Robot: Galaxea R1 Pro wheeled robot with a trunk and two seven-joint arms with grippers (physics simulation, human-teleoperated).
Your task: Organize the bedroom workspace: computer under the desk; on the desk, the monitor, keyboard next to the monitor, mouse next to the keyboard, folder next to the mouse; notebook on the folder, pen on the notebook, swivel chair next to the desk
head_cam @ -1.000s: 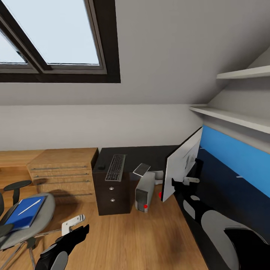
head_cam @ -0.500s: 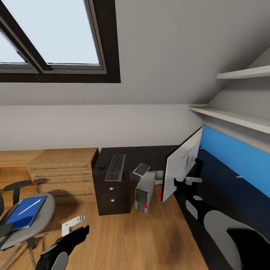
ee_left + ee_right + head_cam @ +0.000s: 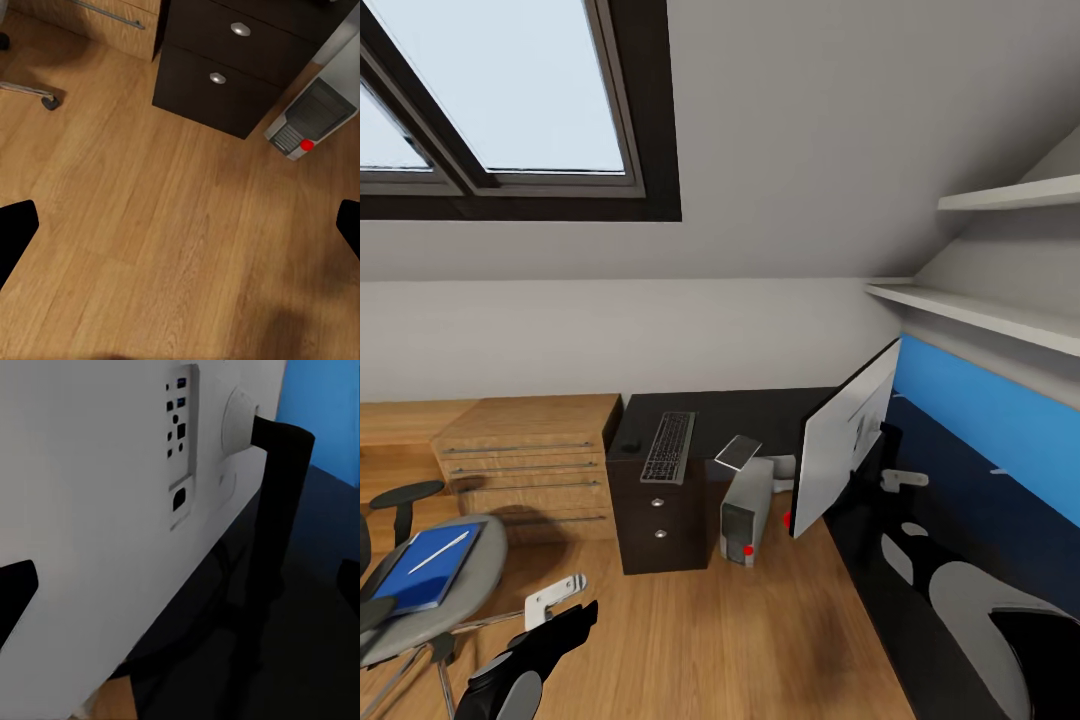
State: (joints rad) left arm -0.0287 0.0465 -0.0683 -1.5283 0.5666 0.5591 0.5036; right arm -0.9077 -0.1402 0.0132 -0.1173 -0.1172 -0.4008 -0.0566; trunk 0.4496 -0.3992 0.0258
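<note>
The long black-topped desk with its blue back panel (image 3: 960, 440) carried the wide flat monitor (image 3: 842, 455), white back toward me. My right gripper (image 3: 905, 479) hung open just behind it; the keyboard step, I judged, came next.

Swivel chair (image 3: 420, 600) cut by frame edge; monitor (image 3: 847, 445) screen side hidden

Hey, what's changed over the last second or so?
The right gripper has pulled back from the monitor, away from its rear face toward the blue back panel, jaws open and holding nothing. The monitor, keyboard, computer, folder and left gripper stayed put.
</note>
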